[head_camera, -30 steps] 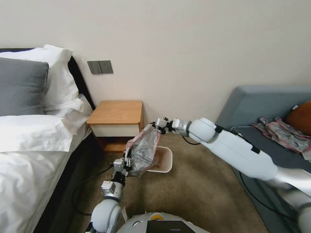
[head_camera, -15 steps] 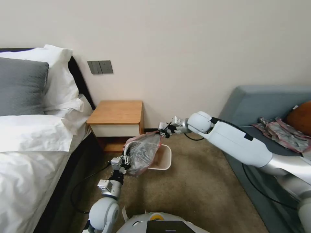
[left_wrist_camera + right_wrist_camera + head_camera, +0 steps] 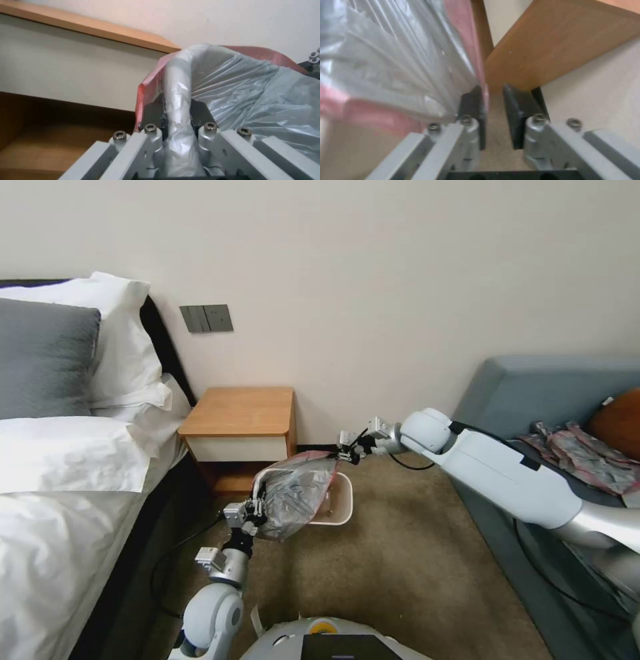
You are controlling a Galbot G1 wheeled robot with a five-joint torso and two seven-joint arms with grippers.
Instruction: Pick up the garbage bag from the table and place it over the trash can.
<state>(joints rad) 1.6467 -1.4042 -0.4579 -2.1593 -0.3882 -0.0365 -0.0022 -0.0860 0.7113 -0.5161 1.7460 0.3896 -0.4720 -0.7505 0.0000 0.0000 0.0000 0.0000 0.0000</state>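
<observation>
The left claw (image 3: 255,511) clamps the garbage bag onto the trash can's left rim, the right claw (image 3: 345,455), fingers parted, at the bag's far edge; lowering over the rest of the rim seems next.

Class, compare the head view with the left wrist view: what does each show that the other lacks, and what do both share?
Head view: the trash can's bare right side on the carpet, partly behind the garbage bag; the right gripper at the bag's pink edge; and the bed. Left wrist view: up close, the trash can's rim, covered by the bag, pinched between the left gripper's dark fingers. Both: the bag spread out near the table, gripped by the left gripper.
</observation>
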